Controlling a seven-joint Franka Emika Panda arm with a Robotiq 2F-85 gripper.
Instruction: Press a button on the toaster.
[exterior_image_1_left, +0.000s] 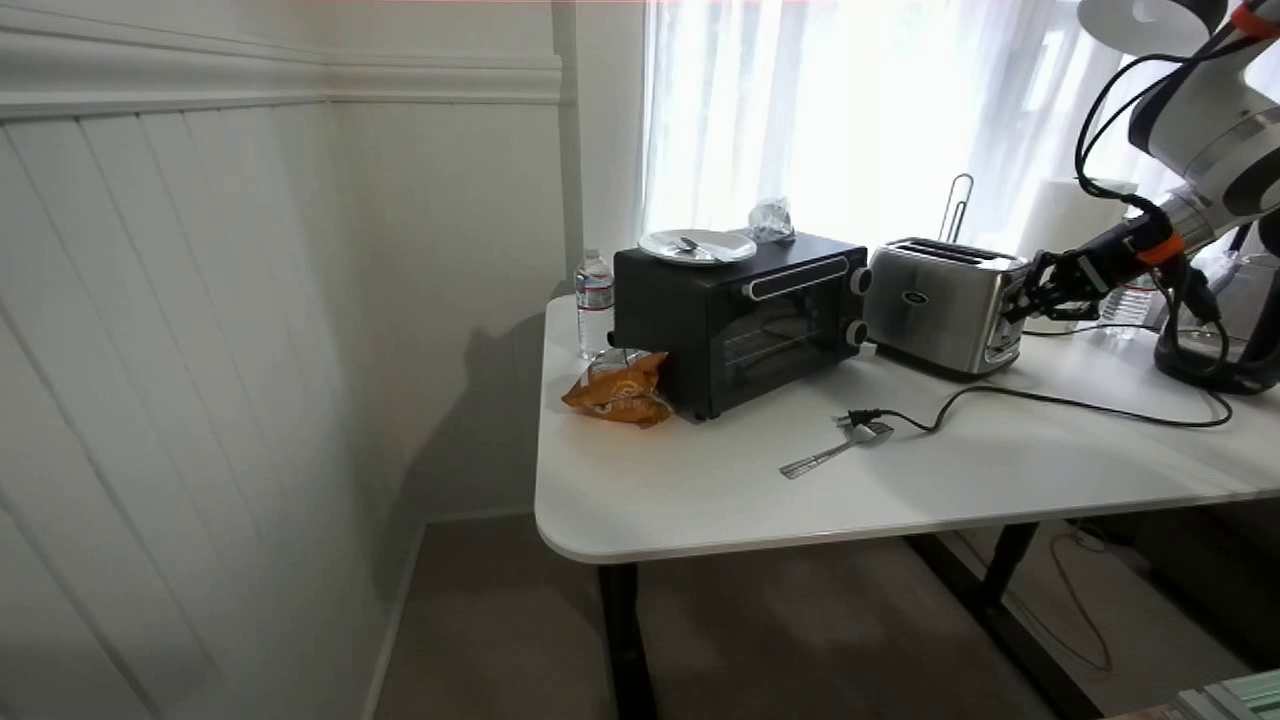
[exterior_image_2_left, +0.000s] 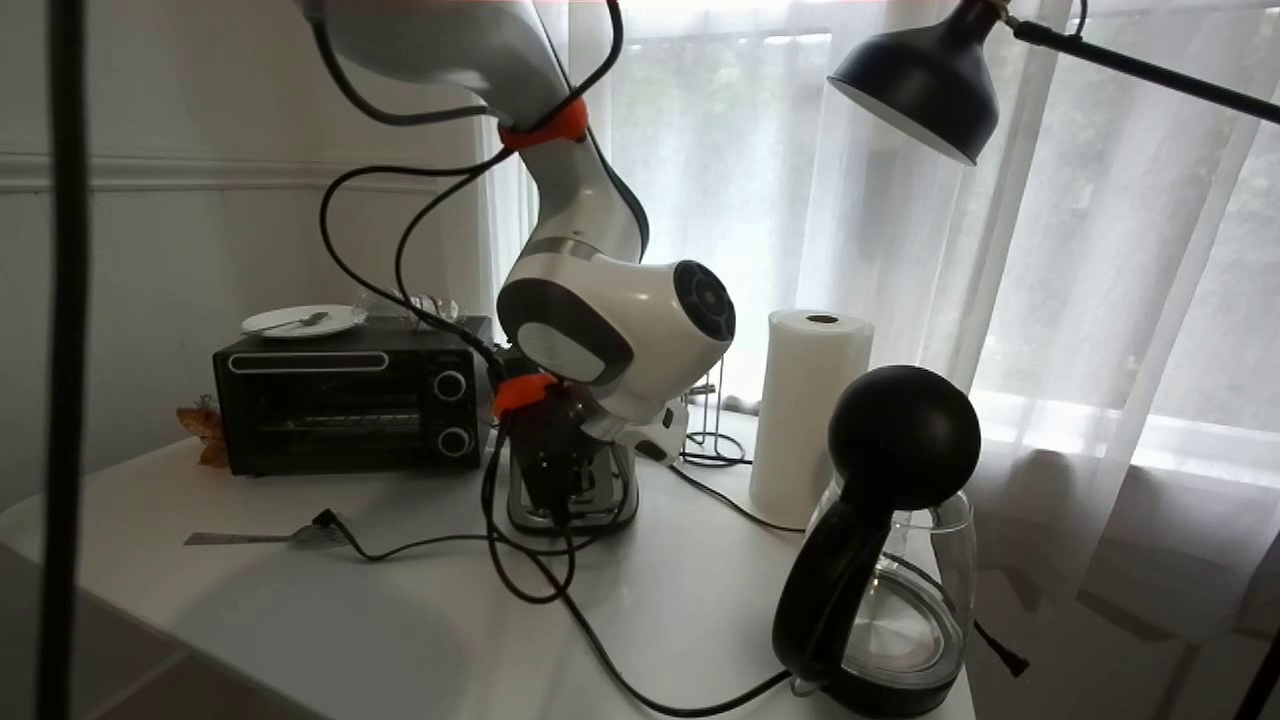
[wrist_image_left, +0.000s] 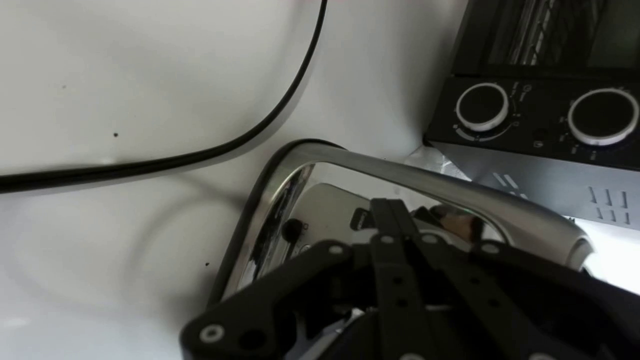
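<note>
The toaster is a shiny silver box with a dark base. It stands on the table in both exterior views (exterior_image_1_left: 925, 305) (exterior_image_2_left: 622, 505), and its end panel fills the middle of the wrist view (wrist_image_left: 330, 205). My gripper's two black fingertips are pressed together with nothing between them in the wrist view (wrist_image_left: 392, 212). They are at the toaster's end panel, also in an exterior view (exterior_image_1_left: 1012, 308). A black labelled button (wrist_image_left: 360, 218) shows just left of the fingertips, partly overlapped by them. A small black knob (wrist_image_left: 291, 230) is farther left. I cannot tell whether the tips touch the panel.
A black toaster oven (exterior_image_1_left: 745, 320) stands beside the toaster, with a white plate (exterior_image_1_left: 680, 245) on top. A black cord (exterior_image_1_left: 1080, 403) and a fork-like utensil (exterior_image_1_left: 835, 450) lie in front. A paper towel roll (exterior_image_2_left: 810, 420) and glass kettle (exterior_image_2_left: 900, 620) stand nearby.
</note>
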